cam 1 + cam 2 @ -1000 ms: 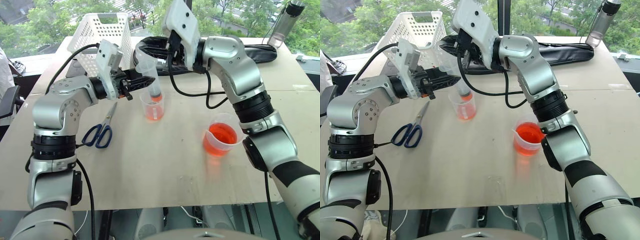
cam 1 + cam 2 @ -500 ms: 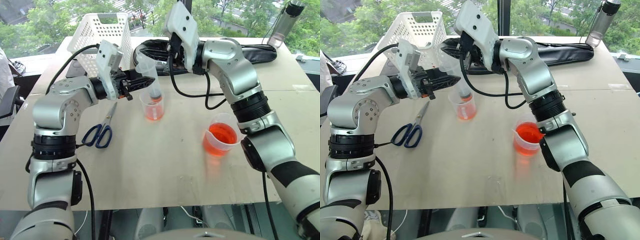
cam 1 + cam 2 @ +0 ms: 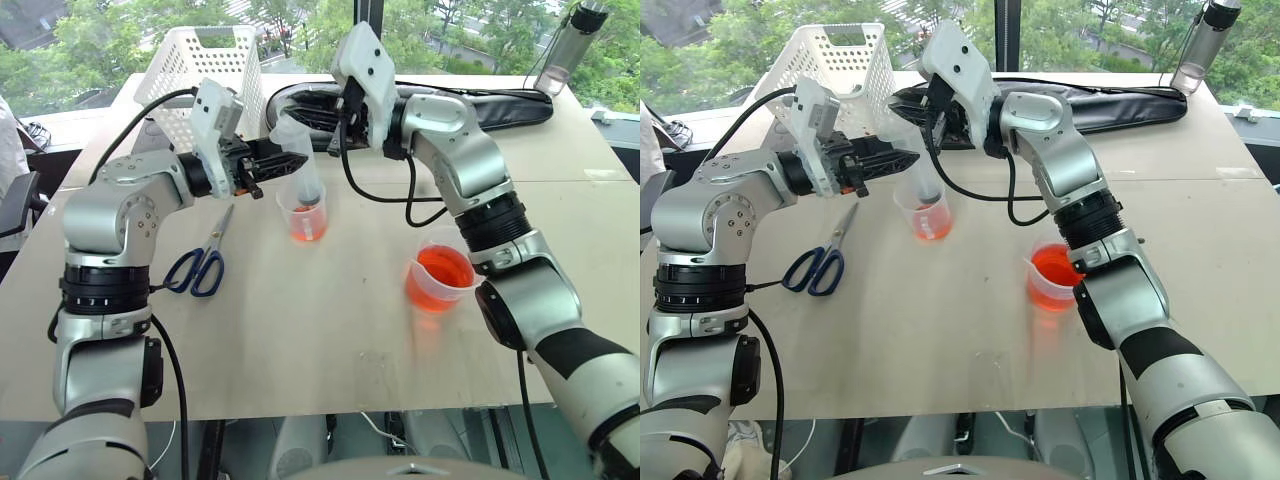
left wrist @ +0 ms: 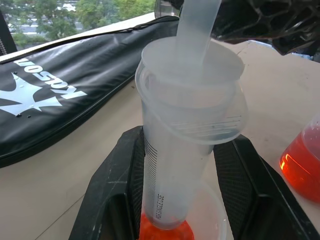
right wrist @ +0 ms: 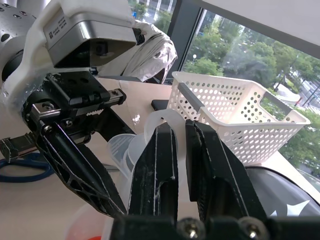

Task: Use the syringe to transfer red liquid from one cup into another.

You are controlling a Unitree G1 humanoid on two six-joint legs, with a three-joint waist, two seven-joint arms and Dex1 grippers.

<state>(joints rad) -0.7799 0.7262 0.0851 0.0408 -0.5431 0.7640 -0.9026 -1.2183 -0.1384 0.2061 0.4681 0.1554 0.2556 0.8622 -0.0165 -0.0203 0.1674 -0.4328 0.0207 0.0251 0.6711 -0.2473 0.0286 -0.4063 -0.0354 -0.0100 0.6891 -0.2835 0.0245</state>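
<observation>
Between the left gripper [image 4: 175, 200] fingers: syringe [image 4: 182, 150] barrel, clamped upright, tip down inside the small cup [image 3: 304, 212], which already holds red liquid [image 3: 306, 226]. Right gripper [image 5: 180, 150], above it, is pinched tight on the plunger ring [image 5: 162, 122].

Judgement: this looks like the discharge stroke. Push the plunger straight along the barrel and slowly. Left grip should hold steady, tip inside the rim. Beaker [image 3: 441, 270] sits well off to the right gripper's side.
</observation>
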